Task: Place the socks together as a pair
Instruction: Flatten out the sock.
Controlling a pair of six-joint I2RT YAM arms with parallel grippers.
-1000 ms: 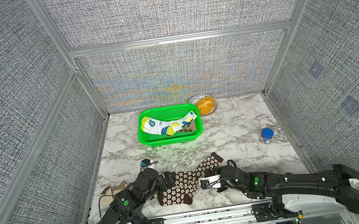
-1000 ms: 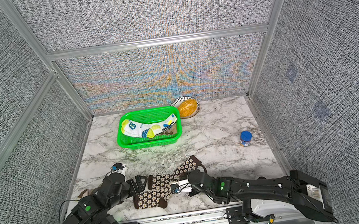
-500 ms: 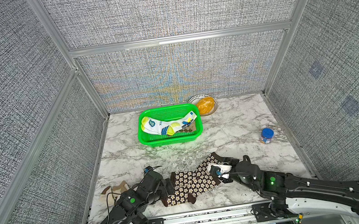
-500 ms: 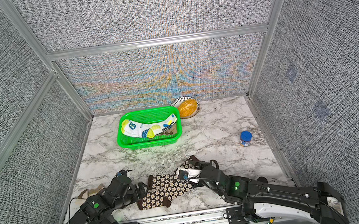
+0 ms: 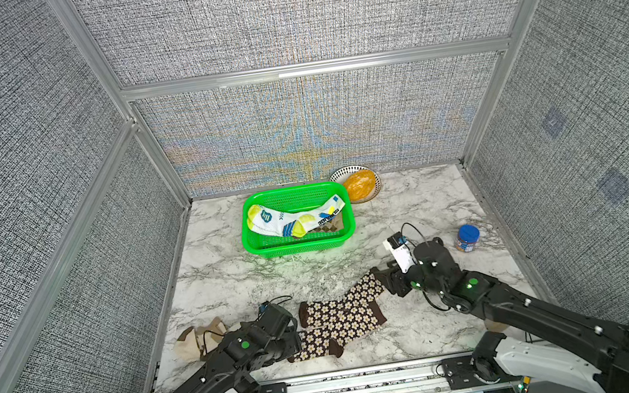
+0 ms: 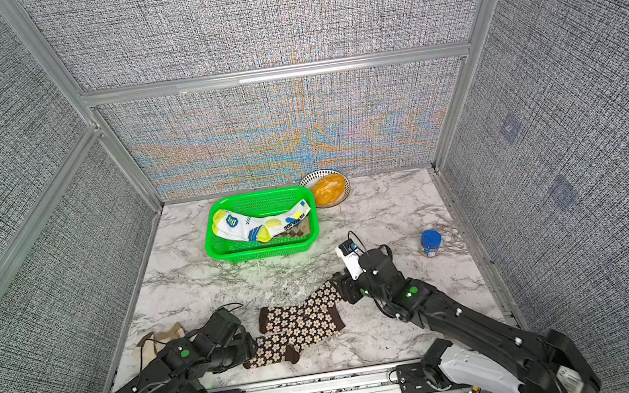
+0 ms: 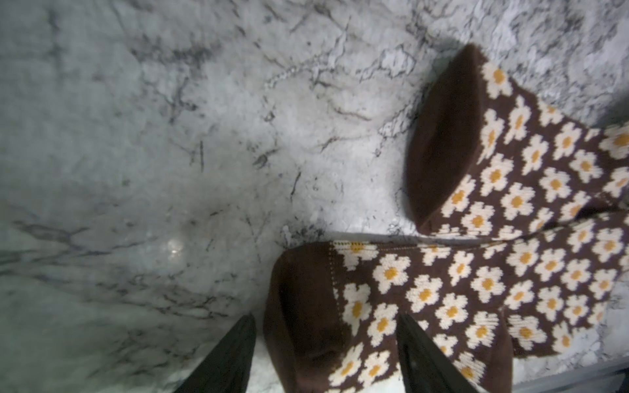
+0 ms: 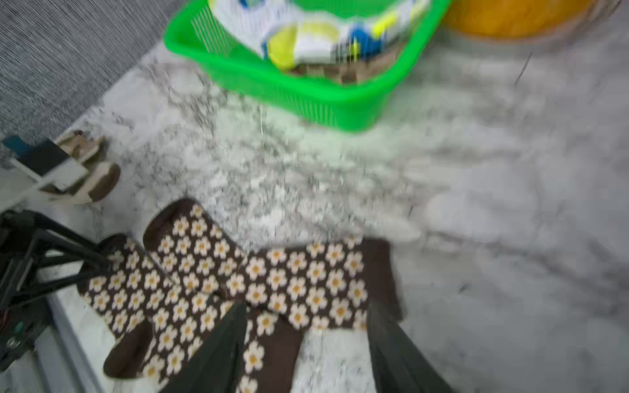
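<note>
Well in front of the green basket (image 5: 299, 247), on its side away from the back wall, I am counting two brown flowered socks (image 5: 342, 315) lying overlapped on the counter (image 5: 232, 276). Inside the basket, one white sock (image 5: 283, 220) with yellow and blue patches is lying over one tan check sock (image 5: 331, 226), which is showing only at a corner. Front-left of the basket a cream brown-banded bundle (image 5: 199, 337) is lying; I cannot tell whether it is one sock or two. One bowl (image 5: 343, 172) holding something orange is sitting just behind the basket's right corner, and one blue-lidded jar (image 5: 467, 238) is standing well to its right.

Since a second ago the right gripper (image 8: 306, 308) is no longer sitting low against the socks. It is now hovering at their cuff end, jaws apart, holding nothing. The left gripper (image 7: 325, 320) is straddling one sock's dark toe, jaws apart and not clamped.

White grey-veined marble is carrying everything, and grey woven panels (image 5: 299, 11) in aluminium framing are enclosing it.
</note>
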